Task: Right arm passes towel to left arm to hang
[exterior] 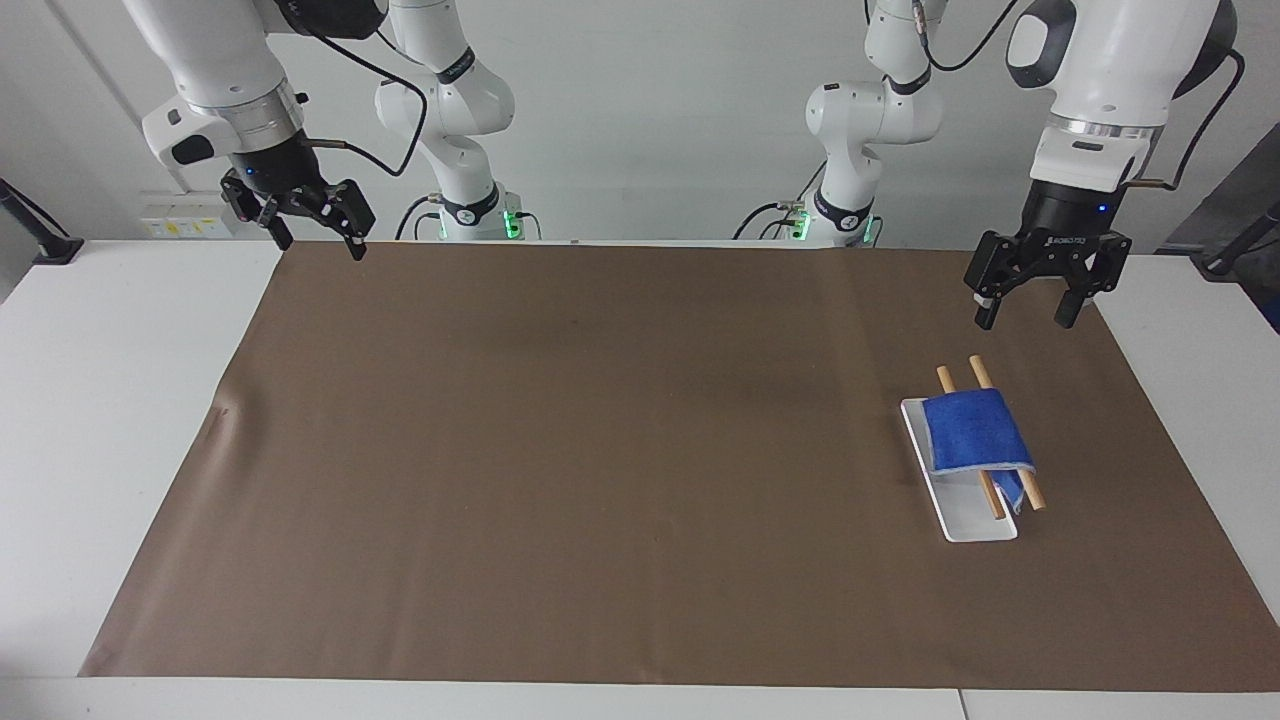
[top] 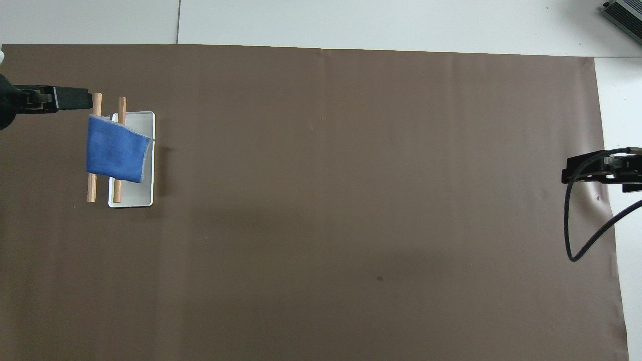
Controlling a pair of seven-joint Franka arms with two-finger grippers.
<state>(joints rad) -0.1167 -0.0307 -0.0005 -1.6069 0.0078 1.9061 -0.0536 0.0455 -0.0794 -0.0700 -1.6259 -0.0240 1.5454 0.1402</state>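
The blue towel (exterior: 975, 432) hangs folded over the two wooden rods (exterior: 944, 379) of a small white rack (exterior: 975, 522) at the left arm's end of the brown mat; it also shows in the overhead view (top: 118, 155). My left gripper (exterior: 1025, 320) is open and empty, up in the air over the mat beside the rack's end nearer the robots, apart from the towel; in the overhead view (top: 57, 98) it sits by the rod tips. My right gripper (exterior: 320, 240) is open and empty, waiting raised over the mat's corner at the right arm's end, seen also in the overhead view (top: 599, 173).
The brown mat (exterior: 600, 450) covers most of the white table (exterior: 110, 400). The right arm's black cable (top: 577, 235) loops over the mat's edge. A grey device (top: 624, 15) lies at the table's corner farthest from the robots.
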